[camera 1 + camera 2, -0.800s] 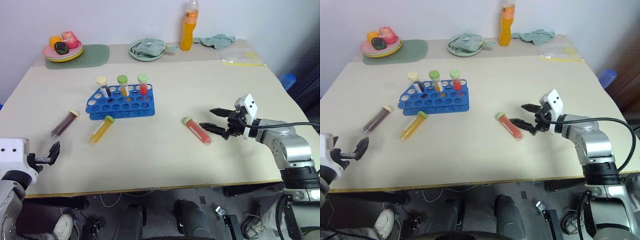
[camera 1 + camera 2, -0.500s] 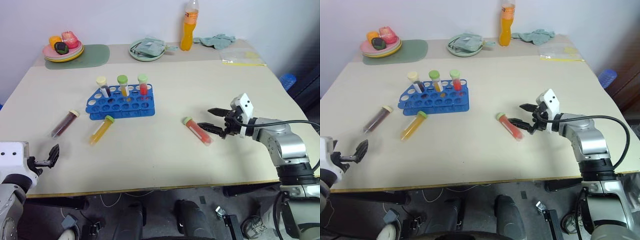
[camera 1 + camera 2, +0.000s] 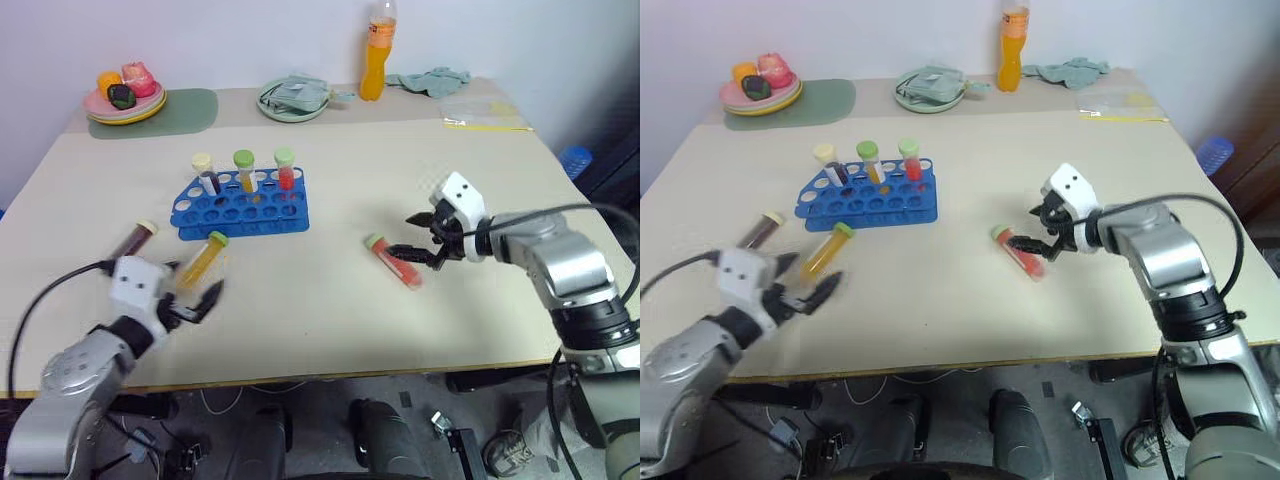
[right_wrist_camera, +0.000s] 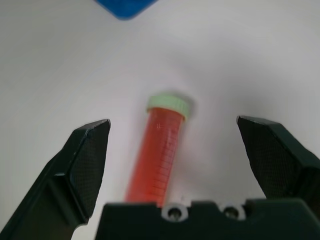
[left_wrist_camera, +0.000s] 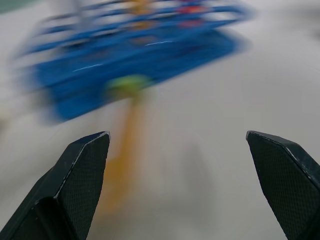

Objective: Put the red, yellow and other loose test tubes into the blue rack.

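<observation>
Lying flat on the table (image 3: 330, 300), far left, is the maroon tube (image 3: 132, 241). Next to it the left gripper (image 3: 190, 300) hangs wide open, just near the yellow tube (image 3: 204, 258). That tube lies right in front of the blue rack (image 3: 240, 206), which has three tubes standing in it. Over on the right, the right gripper (image 3: 418, 238) is wide open too, with the red tube (image 4: 161, 157) lying below and ahead of its fingers.
</observation>
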